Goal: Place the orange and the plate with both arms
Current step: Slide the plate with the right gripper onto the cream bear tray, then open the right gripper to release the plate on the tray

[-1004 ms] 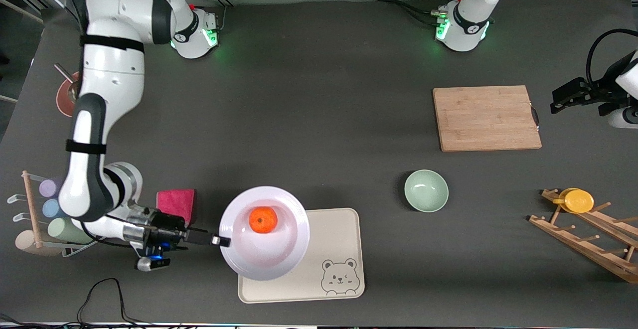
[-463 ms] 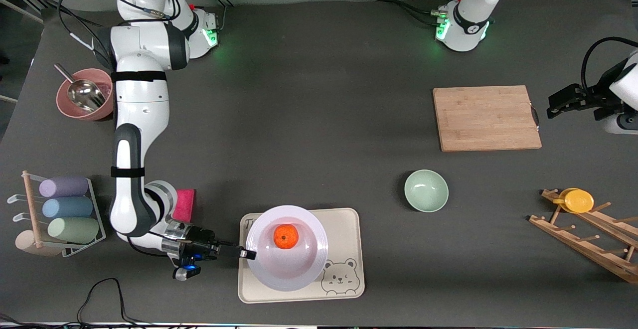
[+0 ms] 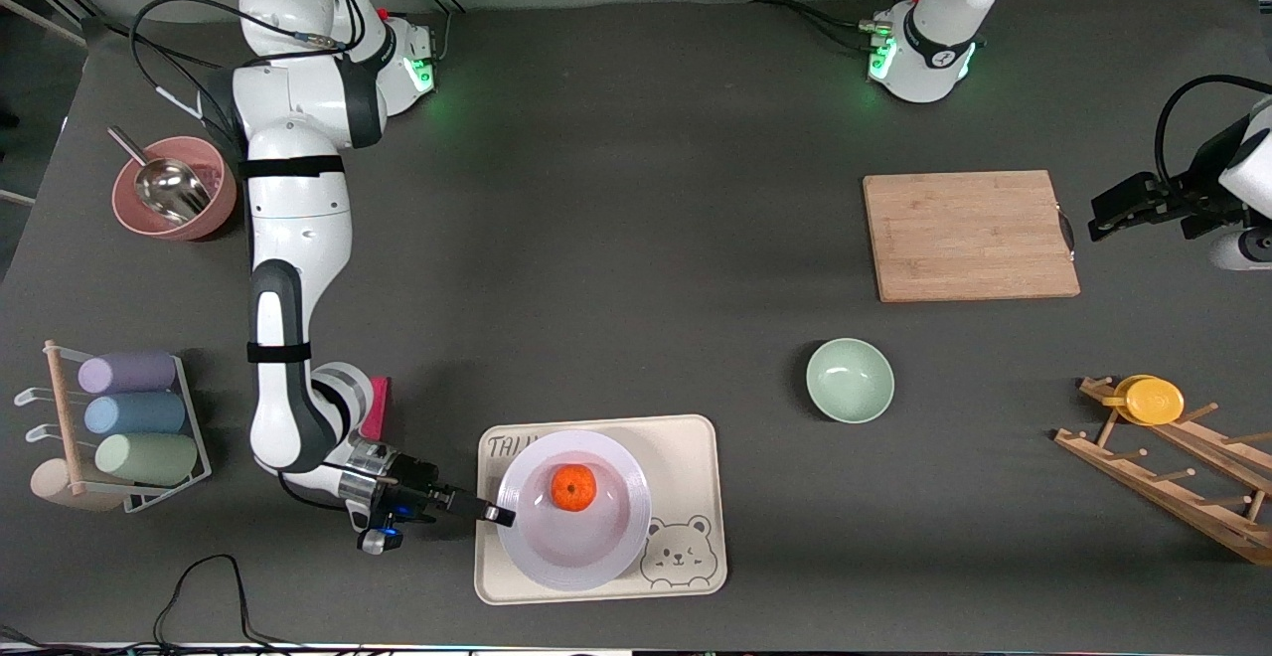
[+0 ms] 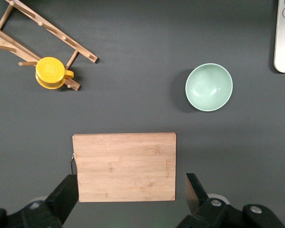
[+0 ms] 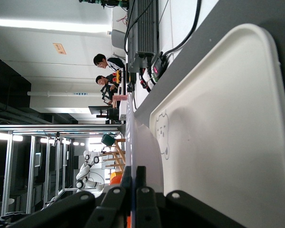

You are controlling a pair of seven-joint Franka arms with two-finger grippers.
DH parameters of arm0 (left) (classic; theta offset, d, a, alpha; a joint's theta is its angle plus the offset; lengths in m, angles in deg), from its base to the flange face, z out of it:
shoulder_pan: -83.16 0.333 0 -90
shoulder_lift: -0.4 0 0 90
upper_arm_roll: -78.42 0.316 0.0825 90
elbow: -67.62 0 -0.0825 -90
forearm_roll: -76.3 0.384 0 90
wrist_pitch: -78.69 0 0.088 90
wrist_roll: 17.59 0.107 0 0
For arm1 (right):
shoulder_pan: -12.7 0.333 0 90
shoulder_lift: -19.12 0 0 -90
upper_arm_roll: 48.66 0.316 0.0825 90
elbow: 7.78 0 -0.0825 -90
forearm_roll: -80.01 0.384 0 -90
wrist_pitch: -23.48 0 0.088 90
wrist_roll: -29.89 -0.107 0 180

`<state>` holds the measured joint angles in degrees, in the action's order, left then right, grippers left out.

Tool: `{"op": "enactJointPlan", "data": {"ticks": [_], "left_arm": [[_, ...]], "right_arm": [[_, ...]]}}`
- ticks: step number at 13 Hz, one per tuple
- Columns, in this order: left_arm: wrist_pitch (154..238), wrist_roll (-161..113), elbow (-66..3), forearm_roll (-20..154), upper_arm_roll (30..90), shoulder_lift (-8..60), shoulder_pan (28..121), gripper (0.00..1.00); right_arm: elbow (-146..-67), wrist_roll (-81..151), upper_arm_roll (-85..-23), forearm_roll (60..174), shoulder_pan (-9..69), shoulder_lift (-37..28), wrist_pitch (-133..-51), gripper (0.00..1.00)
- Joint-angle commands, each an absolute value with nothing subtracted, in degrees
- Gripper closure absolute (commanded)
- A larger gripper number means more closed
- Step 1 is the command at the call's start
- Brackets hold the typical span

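Gripping the plate rim, right gripper pinched closed, over the bear tray near the bench's front edge | orange on plate | left gripper spread wide, empty, waiting over the cutting board

Right arm's stretched low along the table, its black two-finger right gripper pinched tight on the rim of the glossy white plate. Left arm waits raised at its own end, black left gripper spread wide.

Orange on plate, plate over tray.
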<state>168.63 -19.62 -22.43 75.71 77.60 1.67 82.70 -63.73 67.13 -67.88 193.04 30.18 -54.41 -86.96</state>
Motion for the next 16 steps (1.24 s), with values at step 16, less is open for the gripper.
{"op": "enactJointPlan", "data": {"ticks": [16], "left_arm": [[165.4, -16.1, -21.8, 76.2, 78.2, 0.4, 81.8, 0.00]], "right_arm": [[-60.7, 71.5, -64.3, 194.5, 28.8, -57.7, -89.5, 0.88]]}}
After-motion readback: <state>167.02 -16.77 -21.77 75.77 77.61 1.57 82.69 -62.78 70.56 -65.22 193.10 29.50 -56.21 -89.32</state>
